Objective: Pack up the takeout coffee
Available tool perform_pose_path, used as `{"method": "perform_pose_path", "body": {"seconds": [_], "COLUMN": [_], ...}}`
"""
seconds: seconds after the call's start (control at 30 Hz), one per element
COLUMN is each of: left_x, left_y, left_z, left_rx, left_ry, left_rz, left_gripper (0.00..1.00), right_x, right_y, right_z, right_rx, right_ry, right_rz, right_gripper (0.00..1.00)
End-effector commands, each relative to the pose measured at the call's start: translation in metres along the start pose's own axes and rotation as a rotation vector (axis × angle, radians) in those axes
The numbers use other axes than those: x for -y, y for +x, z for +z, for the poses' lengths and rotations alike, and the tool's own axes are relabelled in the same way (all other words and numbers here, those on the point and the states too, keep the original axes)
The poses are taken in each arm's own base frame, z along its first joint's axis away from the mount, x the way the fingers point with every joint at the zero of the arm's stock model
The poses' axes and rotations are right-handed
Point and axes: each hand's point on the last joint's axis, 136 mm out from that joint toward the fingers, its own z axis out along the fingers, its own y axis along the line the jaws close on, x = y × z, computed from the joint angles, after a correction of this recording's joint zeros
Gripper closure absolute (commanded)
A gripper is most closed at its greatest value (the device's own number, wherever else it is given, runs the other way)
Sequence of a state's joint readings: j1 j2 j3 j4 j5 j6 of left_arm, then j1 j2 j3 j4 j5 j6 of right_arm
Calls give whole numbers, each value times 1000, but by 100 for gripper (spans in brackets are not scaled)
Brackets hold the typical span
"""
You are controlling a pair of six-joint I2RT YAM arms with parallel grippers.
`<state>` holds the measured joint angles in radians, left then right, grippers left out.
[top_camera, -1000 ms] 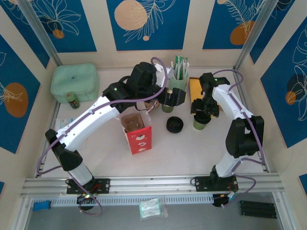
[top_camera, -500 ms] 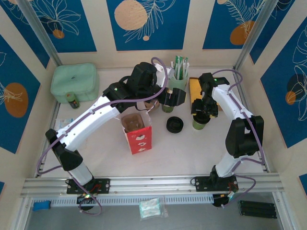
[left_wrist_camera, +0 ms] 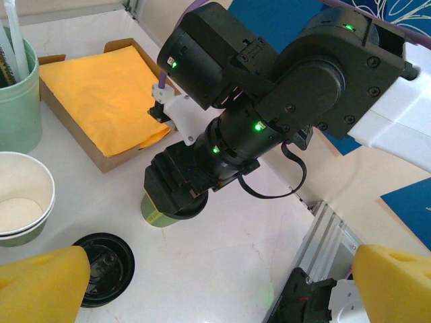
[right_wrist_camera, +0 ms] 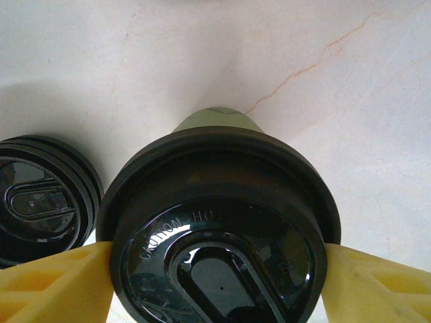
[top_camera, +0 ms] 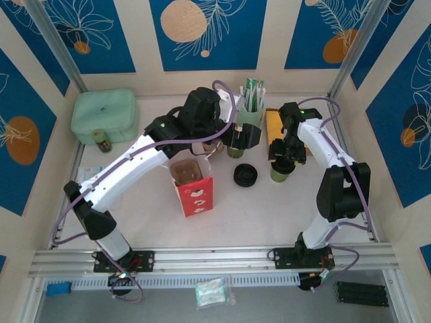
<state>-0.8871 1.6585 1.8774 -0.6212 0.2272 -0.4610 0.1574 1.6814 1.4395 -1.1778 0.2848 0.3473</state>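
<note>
wide overhead, wrist views share takeout coffee [right_wrist_camera: 215,202]

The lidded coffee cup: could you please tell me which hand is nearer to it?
Right. The right hand grips the lidded coffee cup by its lid; the left hand hangs open farther left, by the unlidded cups.

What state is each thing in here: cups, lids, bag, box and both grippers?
coffee: lidded, upright, clamped at the lid
right gripper: shut on the coffee
left gripper: open, empty
spare cup: no lid, upright
lids: stacked loose on the table
bag: upright, top open
green box: lid shut
</note>
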Motion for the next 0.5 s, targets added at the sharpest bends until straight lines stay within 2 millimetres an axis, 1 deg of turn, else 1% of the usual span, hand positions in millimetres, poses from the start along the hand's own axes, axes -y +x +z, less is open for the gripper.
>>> {"method": "perform_pose_path", "body": {"seconds": [0.0,0.17,0.27,0.47], "left_x": [10,11,12,13], "left_y": [-5,-6,-7,-9], "left_z": [-1,-2,-3,-6], "left_rx": [7,9,10,18], "left_ry": [23,22,23,21], "left_rz": [37,40,40,42], "left_gripper": [1,1,1,1], "right_x": [1,1,1,2], "right_y": [11,12,12,12], "right_z": [10,10,10,4], "right_rx": [-53,-54,-54,-36], "right_ry": [17,21,19,16], "right_rz": [-22,-27,-31,-30], "right_gripper": [24,25,29,33]}}
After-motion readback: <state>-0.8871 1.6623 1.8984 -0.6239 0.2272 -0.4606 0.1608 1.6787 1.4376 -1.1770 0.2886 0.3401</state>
